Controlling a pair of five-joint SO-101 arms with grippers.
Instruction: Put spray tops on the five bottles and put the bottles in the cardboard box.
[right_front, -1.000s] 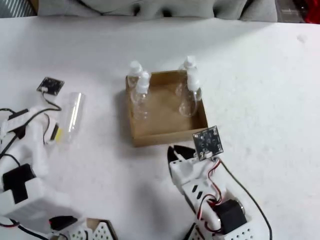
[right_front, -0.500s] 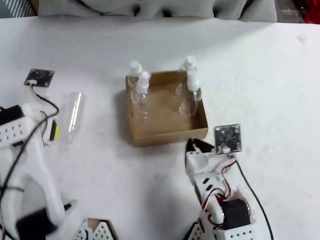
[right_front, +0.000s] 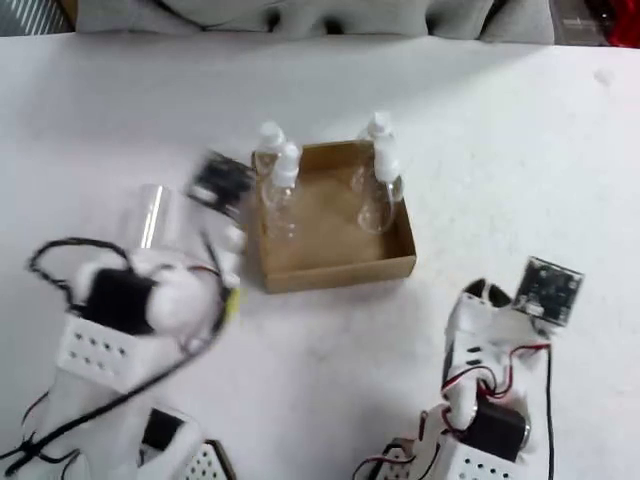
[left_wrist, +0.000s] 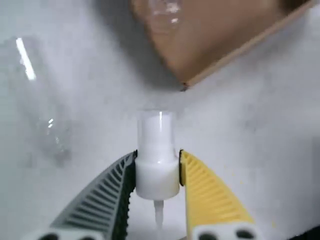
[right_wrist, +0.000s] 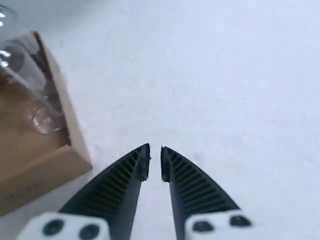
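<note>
Swinging in from the far left edge since the earlier frames, the left arm is now lying close to the left wall of the shallow brown cardboard box (right_front: 340, 270), while the right arm is sitting farther right, away from the box's front corner.

The left tool (left_wrist: 157, 155), one finger grey and the other yellow, both ribbed on the inner faces, is clamping the white plastic spray top (left_wrist: 158, 170) by its round collar. The smooth cylindrical head is pointing outward and the thin dip tube is trailing back between the fingers. The top is hanging over the matte white desk (right_front: 520, 150), just short of a corner of the box (left_wrist: 235, 47).

The uncapped clear plastic bottle (right_front: 150, 212) is lying on its side on the desk to the left of the box, glinting along its rounded wall (left_wrist: 32, 95).

Four clear bottles with white spray tops (right_front: 283, 195) are standing inside the box, two by the left wall and two by the right.

The right tool (right_wrist: 155, 161), black with ribbed fingers, is hovering over bare desk with its tips drawn almost together, only a thin slit showing; the box's plain brown wall (right_wrist: 45, 175) is lying beside it.
</note>
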